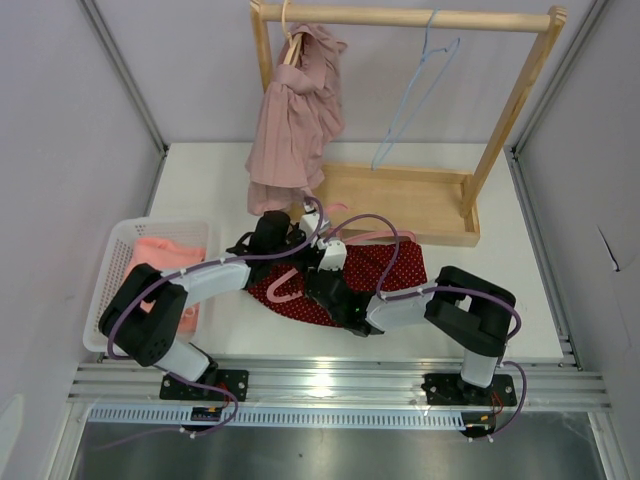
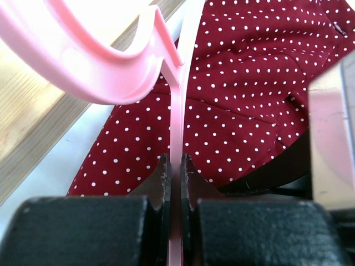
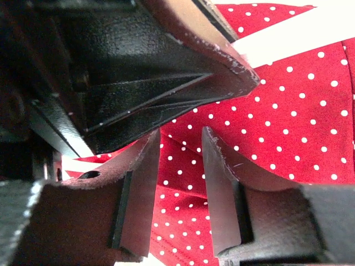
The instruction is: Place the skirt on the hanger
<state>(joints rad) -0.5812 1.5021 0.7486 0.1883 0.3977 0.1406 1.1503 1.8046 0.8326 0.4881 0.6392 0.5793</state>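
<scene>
The left gripper (image 2: 176, 164) is clamped tight on the thin stem of the pink hanger (image 2: 100, 72), which it holds over the red polka-dot skirt (image 1: 402, 268). The skirt lies flat on the white surface (image 1: 200, 190), just in front of the wooden rack (image 1: 400, 200). The right gripper (image 3: 180, 137) sits low over the skirt with its fingers half-parted and dotted cloth showing through the gap.

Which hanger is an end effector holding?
The pink hanger, pinched by the left end effector over the red dotted skirt; the blue hanger and the garment-laden one hang on the rail.
</scene>
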